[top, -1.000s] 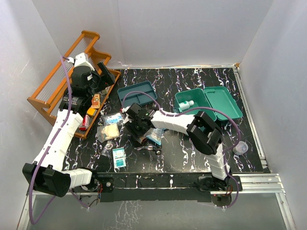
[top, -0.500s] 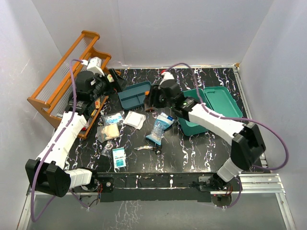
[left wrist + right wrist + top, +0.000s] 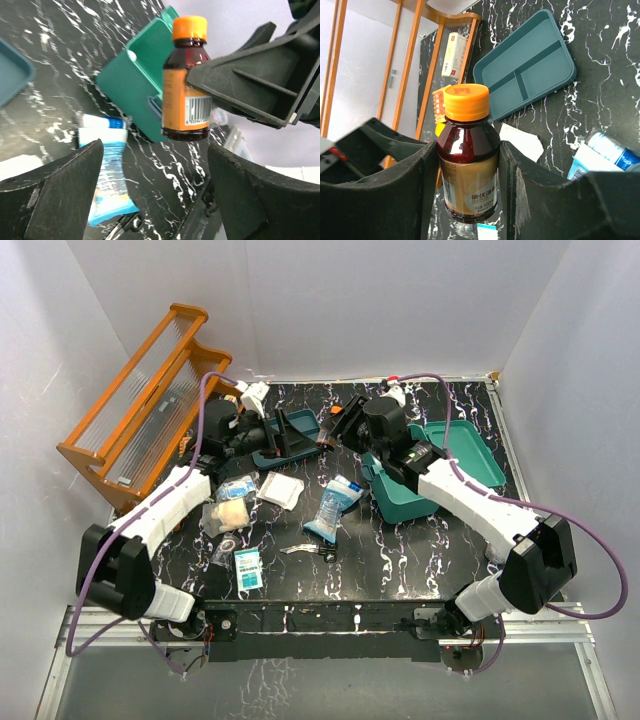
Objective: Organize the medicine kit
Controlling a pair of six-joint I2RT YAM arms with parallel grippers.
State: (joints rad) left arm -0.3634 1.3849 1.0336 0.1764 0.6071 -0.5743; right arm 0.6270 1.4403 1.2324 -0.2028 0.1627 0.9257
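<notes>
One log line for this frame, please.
right gripper: shut on orange-capped bottle, aloft | left gripper: open, empty | medicine kit: lid open

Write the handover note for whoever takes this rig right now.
Left gripper: jaws open, empty, facing the bottle.
Right gripper: shut on the orange-capped brown bottle, held in the air.
Medicine kit: open, on the right side of the table. Its teal tray lies out beside it.
Done: bottle lifted.
Left: probably bottle into the kit, then the loose blue pouch, white pad and small packets.
</notes>
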